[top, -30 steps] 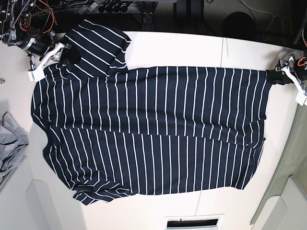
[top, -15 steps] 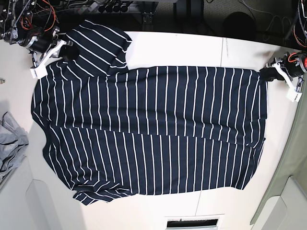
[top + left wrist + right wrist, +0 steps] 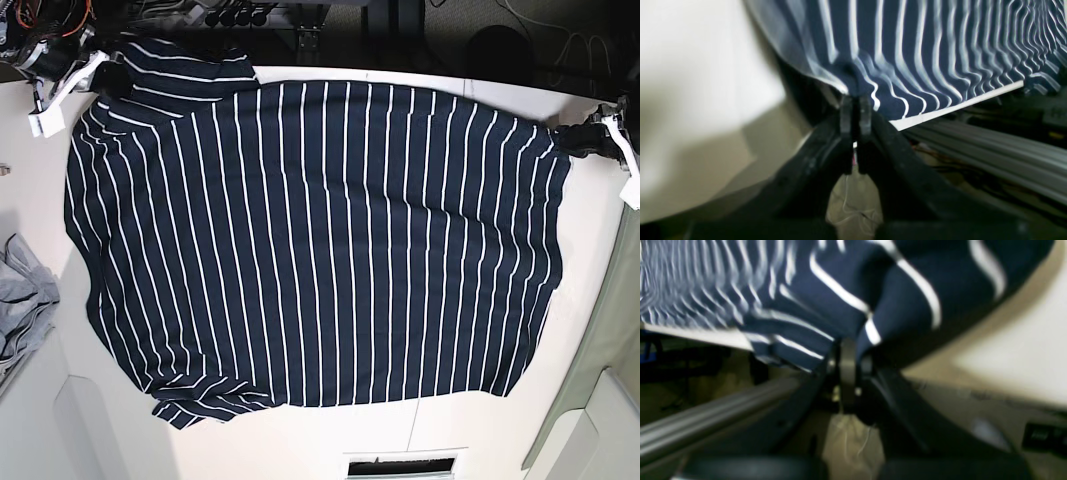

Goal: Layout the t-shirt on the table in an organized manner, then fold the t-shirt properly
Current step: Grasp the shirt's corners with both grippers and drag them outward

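The desk (image 3: 420,85) is white and fills most of the base view; a thin dark seam runs down it in the upper right part of the frame. The shirt (image 3: 310,240) is spread over the desk and covers most of it, from the upper left to the right side. Its white stripes run from the top of the frame to the bottom. One sleeve lies bunched at the lower left, and another sleeve is at the upper left corner. At the left edge of the frame a grey cloth (image 3: 22,300) lies beside the desk. At the right edge there is a pale grey-green panel (image 3: 600,350).

The right claw (image 3: 110,75) is at the upper left of the base view. In the right wrist view its jaws are pressed together on a fold of the shirt, near the sleeve. The left claw (image 3: 572,140) is at the upper right of the base view, at the corner of the shirt. In the left wrist view its jaws are closed tight on the edge of the cloth, and the fabric gathers in small wrinkles at that place. Both wrist views are blurred.
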{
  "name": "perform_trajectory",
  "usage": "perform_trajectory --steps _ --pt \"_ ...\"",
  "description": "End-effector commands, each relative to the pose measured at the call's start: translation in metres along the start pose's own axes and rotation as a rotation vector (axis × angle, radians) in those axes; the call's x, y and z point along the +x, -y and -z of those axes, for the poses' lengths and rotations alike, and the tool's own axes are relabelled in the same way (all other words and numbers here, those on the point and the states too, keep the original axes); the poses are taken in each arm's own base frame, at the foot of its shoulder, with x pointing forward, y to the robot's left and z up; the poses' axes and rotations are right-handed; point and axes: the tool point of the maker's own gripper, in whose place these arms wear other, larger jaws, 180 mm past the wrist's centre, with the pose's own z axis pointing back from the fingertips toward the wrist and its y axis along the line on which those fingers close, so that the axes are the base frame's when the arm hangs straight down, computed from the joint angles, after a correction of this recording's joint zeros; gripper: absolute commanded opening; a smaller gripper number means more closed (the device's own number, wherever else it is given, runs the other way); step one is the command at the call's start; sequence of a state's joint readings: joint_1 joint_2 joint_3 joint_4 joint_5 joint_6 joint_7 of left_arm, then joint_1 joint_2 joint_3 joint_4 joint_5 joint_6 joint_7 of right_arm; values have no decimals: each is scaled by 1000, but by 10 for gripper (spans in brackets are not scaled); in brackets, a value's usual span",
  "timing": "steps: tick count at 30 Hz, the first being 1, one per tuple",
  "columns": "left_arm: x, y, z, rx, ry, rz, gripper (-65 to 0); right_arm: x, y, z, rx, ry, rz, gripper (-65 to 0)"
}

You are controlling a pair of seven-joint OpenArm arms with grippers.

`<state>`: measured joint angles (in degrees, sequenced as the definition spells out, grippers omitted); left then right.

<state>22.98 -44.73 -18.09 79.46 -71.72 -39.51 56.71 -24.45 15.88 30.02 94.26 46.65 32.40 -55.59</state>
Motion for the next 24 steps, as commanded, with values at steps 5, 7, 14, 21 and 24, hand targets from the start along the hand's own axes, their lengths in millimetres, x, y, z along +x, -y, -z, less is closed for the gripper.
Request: perform_trajectory --steps 5,7,14,21,24 --pt "49 -5 -33 34 176 36 -650 39 -8 -17 -4 114 -85 -650" --pt "53 -8 -37 44 195 35 -650 55 -11 -17 1 158 -99 -650" --pt "55 -26 -26 171 251 120 -650 117 -13 -7 17 281 -128 -650" --pt "72 -35 5 180 254 120 -650 166 -20 28 56 299 -147 -650" --pt "81 -40 22 188 227 142 -650 185 -21 40 59 304 -153 -650"
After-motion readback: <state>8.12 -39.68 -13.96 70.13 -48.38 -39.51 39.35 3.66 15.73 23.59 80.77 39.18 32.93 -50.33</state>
